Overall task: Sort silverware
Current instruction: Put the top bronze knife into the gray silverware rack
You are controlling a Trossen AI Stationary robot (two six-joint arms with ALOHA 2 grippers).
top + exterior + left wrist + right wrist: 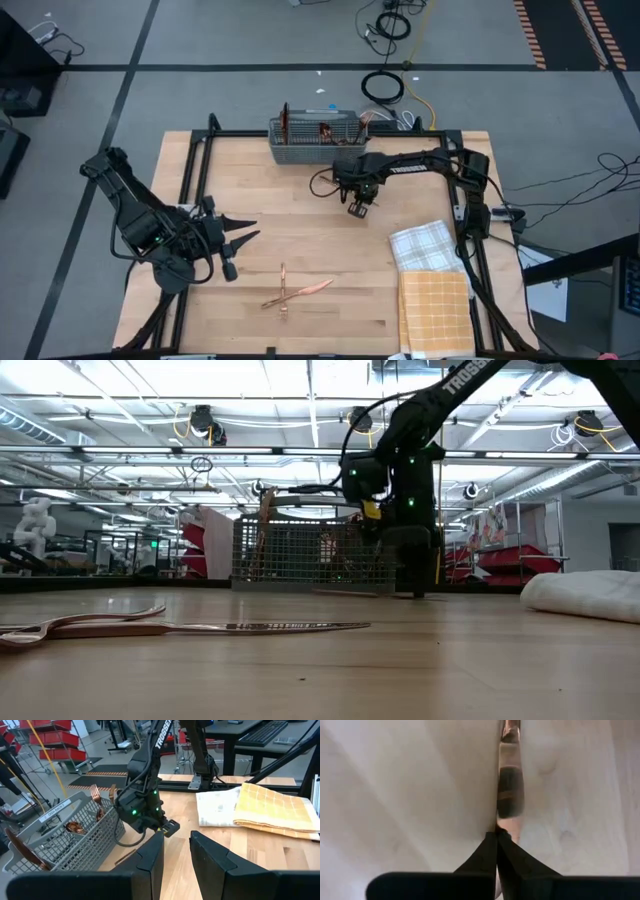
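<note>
My right gripper [357, 208] points down at the table just in front of the grey mesh caddy [318, 142] and is shut on a flat copper piece of silverware [509, 780]. Which kind of piece it is I cannot tell. Several copper pieces [75, 827] stand in the caddy. Loose silverware [290, 291] lies crossed on the wood near the table's front. My left gripper [245, 236] hovers open at the table's left, holding nothing, its fingers [150, 855] aimed across the table at the right arm. My right gripper pinches the copper piece by its middle part between its two fingertips [487, 851]. The fingers come from above, pointing down. The piece runs out on both sides of the fingers, close over the wood; whether either end rests on the table I cannot tell.
A white checked cloth [423, 245] and a folded yellow checked cloth [435, 310] lie at the table's right front. Black frame rails [195, 165] run along the table's edges. Bare wood [300, 225] lies between the two grippers.
</note>
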